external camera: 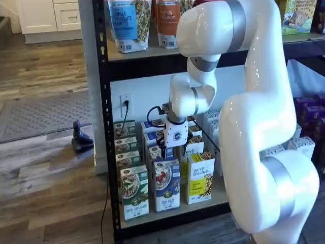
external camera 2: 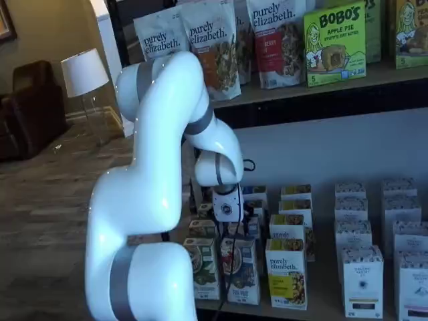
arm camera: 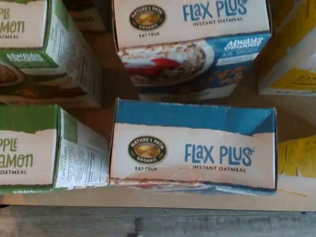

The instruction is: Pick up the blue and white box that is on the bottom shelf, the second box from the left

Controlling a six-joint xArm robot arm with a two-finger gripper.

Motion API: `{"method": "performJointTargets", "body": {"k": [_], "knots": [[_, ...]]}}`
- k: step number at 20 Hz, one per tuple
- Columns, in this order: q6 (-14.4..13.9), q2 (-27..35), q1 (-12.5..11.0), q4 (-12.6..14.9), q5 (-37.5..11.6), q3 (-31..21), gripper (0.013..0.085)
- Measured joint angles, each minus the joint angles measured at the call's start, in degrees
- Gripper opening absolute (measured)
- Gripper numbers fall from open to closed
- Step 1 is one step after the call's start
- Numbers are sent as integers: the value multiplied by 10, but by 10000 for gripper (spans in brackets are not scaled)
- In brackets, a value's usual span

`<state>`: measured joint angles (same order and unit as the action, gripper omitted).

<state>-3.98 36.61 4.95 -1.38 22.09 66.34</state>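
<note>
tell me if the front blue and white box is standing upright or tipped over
Upright. In both shelf views the blue and white box stands tall on the bottom shelf, front facing out, and the wrist view shows its closed top.

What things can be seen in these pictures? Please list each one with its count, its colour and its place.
blue and white box: one at the front, blue and white, on the bottom shelf, more like it in a row behind.
green-and-white boxes: a row, green and white, beside the blue row.
yellow-and-white box: one at the front, yellow and white, on the other side of the blue row.
white boxes: several, white, further along the same shelf.
pouches: several, mixed colours, upper shelf.
lamp: one, white shade, on the floor.
gripper: one, white body, above the blue row; jaws hidden.
</note>
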Motion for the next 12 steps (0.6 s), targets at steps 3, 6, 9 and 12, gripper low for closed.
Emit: {"method": "performJointTargets", "body": {"k": [3, 6, 9, 12], "knots": [[-5, 11, 2, 4, 7, 21, 850], [-9, 22, 2, 7, 14, 40, 850], [-15, 32, 1, 15, 21, 55, 850], [-17, 40, 0, 18, 27, 67, 850]]}}
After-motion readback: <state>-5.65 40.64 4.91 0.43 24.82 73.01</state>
